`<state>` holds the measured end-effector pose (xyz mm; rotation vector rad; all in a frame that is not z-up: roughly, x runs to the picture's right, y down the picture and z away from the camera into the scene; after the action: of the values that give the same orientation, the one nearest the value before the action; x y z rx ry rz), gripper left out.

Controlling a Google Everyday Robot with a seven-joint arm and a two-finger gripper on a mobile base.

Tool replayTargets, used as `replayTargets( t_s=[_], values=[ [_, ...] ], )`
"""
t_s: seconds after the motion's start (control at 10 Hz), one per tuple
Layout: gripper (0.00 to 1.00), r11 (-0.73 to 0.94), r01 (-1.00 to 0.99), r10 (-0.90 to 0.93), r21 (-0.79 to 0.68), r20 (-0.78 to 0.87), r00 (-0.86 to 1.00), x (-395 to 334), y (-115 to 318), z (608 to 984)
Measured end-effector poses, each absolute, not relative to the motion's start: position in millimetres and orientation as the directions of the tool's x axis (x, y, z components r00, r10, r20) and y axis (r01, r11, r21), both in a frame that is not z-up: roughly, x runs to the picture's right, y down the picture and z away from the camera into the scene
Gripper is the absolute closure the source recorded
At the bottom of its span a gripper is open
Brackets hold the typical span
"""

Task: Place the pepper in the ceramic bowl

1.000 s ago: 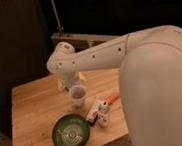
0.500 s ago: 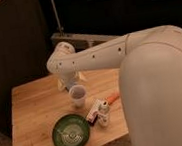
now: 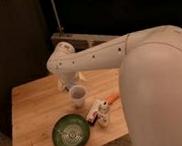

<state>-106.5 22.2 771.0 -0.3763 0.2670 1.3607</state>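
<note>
The dark green ceramic bowl point(image 3: 71, 133) with pale rings inside sits near the front edge of the wooden table point(image 3: 33, 108). The orange pepper point(image 3: 113, 99) lies on the table to the right of the bowl, partly behind the white bottle and next to the arm's big white body. My gripper point(image 3: 71, 83) hangs at the end of the white arm above the back middle of the table, just behind the small white cup point(image 3: 78, 95). It is well left of the pepper and holds nothing that I can see.
A red-and-white little box point(image 3: 93, 111) and a small white bottle point(image 3: 104, 112) stand between the bowl and the pepper. The arm's large white body point(image 3: 158, 94) covers the table's right side. Dark cabinets stand behind the table.
</note>
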Motion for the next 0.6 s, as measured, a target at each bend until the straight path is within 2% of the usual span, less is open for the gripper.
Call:
replayTargets(
  t_s=[0.6],
  values=[
    [0.2, 0.139, -0.986, 0.887, -0.087, -0.432, 0.163, -103.0, 23.2, 775.3]
  ],
)
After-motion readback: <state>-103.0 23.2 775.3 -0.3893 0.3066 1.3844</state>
